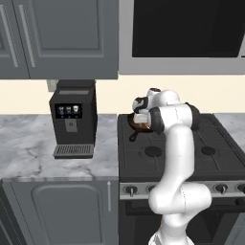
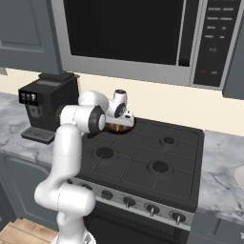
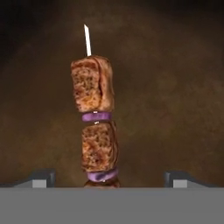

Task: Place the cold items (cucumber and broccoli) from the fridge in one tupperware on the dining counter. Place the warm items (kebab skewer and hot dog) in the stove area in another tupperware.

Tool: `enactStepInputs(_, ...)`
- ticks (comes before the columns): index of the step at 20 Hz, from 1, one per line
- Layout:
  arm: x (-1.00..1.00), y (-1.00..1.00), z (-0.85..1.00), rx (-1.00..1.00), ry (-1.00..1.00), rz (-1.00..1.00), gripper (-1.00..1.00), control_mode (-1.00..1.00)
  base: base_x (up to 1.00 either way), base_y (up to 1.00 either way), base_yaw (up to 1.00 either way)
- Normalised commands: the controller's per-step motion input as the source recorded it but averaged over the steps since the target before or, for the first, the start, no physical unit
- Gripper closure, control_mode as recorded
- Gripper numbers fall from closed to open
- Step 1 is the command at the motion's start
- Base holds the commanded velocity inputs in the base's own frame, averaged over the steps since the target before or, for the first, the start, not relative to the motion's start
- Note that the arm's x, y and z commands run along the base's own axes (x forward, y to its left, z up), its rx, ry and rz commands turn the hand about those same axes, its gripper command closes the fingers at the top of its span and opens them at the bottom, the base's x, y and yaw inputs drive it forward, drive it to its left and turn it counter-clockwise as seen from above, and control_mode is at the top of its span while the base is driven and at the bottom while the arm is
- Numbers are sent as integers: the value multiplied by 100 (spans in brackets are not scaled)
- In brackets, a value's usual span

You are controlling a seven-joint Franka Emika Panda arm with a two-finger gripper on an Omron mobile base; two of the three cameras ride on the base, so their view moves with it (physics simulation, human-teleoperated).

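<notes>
A black boxy coffee machine (image 1: 72,120) sits on the grey marble counter (image 1: 33,148) beside the black stove (image 2: 147,162), under a grey cabinet (image 2: 143,38).

Grey cabinets (image 1: 57,38), marble counter (image 1: 28,143), black stove (image 2: 157,157), cream wall (image 1: 119,95).

Kebab skewer (image 3: 96,118): rough browned meat, pale smooth stick; pan (image 3: 175,109) matt dark brown; counter (image 1: 28,143) glossy marble.
</notes>
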Motion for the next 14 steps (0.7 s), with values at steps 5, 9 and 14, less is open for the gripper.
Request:
enactStepInputs(5, 15, 0, -25, 0, 0, 7, 100, -100, 0, 0, 0)
enactStepInputs(9, 8, 0, -27, 0, 0, 11, 100, -100, 0, 0, 0)
enactStepInputs(14, -1, 0, -20, 0, 2, 8, 100, -100, 0, 0, 0)
